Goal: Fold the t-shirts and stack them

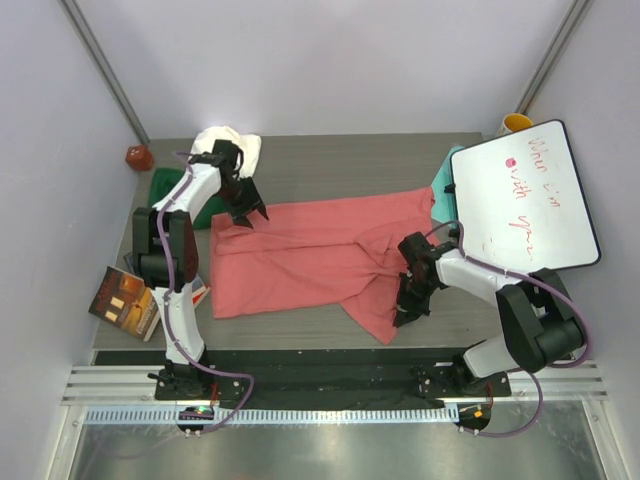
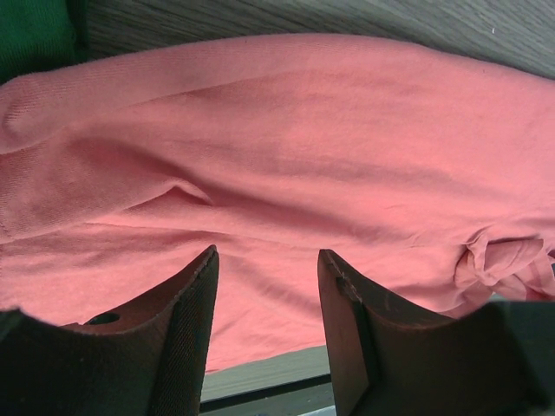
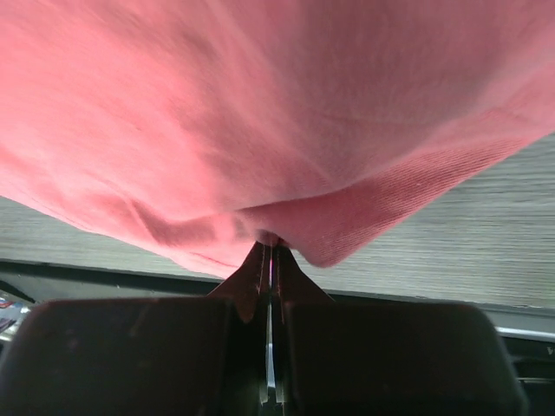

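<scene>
A book lay on the near left corner of the table. Behind it, the green shirt and the white shirt sat bunched close together at the far left corner. Next to them the left gripper hung over the far left corner of the pink shirt, its fingers spread with nothing between them. The pink shirt lay spread across the middle of the table, rumpled toward its right end. There the right gripper had its fingers pressed together, pinching the shirt's near right edge. A whiteboard rested at the far right.
</scene>
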You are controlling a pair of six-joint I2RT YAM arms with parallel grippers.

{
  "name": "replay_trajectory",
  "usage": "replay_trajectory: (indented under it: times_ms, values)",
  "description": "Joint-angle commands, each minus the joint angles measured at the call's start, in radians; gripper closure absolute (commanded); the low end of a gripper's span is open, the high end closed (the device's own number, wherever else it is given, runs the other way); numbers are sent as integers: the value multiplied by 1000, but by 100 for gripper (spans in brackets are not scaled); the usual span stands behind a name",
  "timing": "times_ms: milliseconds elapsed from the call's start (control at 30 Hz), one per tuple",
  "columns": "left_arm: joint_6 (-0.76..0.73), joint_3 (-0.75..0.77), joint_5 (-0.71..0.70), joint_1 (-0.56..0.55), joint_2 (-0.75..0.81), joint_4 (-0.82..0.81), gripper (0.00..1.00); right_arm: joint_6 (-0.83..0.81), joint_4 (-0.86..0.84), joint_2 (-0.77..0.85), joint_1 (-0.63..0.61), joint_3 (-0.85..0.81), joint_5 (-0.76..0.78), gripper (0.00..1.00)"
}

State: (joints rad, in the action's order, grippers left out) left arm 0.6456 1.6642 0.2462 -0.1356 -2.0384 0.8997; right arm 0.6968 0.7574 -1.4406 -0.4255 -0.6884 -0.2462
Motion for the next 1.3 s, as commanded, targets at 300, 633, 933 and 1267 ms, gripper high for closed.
replay_trajectory:
  times_ms: [300,633,933,1267]
  values:
    - [-17,43,16,5,-17,1,50,-25,45,75,-6,-149,71,99]
    - [-32,45,15,10,-14,7,50,-100,155,72,7,-256,159,99]
    - [-112,-119,-61,11,144,80,44,-128,186,31,25,-295,176,99]
    - [-110,-270,-107,24,349,202,43,-177,212,-14,54,-329,177,99]
